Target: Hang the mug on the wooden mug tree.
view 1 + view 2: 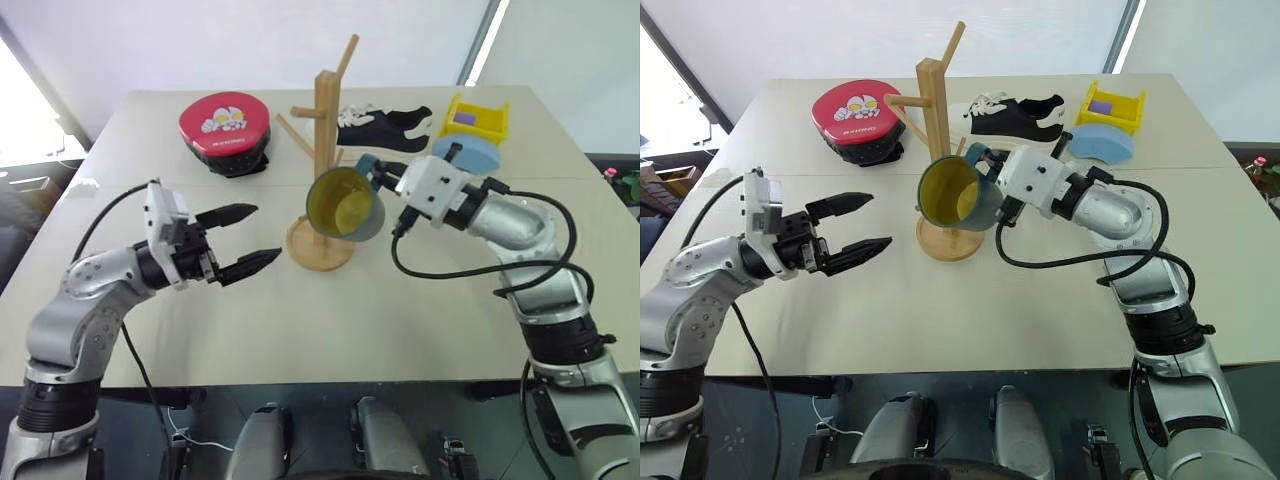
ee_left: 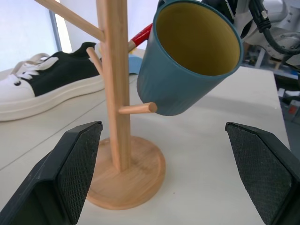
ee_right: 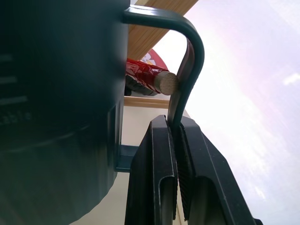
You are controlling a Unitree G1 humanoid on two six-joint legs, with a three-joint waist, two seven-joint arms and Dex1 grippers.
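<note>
Black fingers of the left gripper (image 1: 243, 239) are standing wide apart and empty, nearest the robot, pointing toward the round base of the wooden mug tree (image 1: 326, 140) without touching anything; that hand is best kept where it is hovering, clear of the post, so it is not knocking the stand while the other arm is working. Farther out, the right gripper (image 3: 176, 140) is pinching the loop handle of the mug (image 1: 345, 205) between nearly closed fingers, gripping the handle's lower stretch and leaving the loop above open. The slate-blue mug is hanging in the air, tipped so its yellowish mouth is facing back toward the robot, its body just beside the post and above the disc base. In the right wrist view the round end of a peg is sitting right at the handle, apparently just at the opening of the loop, though whether it is already inside is hard to tell. The step in hand looks to be threading that loop over the peg. Doing it well means sliding the mug along the peg's slant rather than straight across, until the handle is seated near the post, then lowering slightly before letting go. Beyond the tree, a black-and-white shoe (image 1: 385, 126) is lying on the table (image 1: 300, 320), well apart.
</note>
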